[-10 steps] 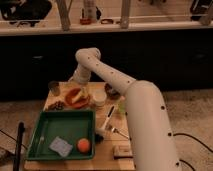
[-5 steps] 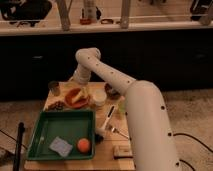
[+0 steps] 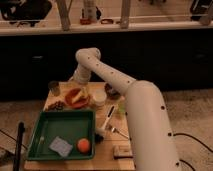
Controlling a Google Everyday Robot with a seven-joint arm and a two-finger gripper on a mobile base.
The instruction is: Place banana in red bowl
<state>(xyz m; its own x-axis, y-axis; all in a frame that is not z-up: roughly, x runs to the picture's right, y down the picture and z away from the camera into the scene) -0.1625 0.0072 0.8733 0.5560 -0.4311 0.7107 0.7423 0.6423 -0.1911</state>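
Release step, by the look of it — the banana (image 3: 76, 98) lies in the red bowl (image 3: 68, 102) on the counter (image 3: 106, 159), the gripper (image 3: 80, 85) just above, its hold impossible to tell; next, lift straight clear.

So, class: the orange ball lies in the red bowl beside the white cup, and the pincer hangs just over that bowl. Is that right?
Not quite. The camera view shows the orange ball in the green tray, not in the red bowl. The rest holds: that bowl stands beside the white cup, and the pincer hangs just over it.
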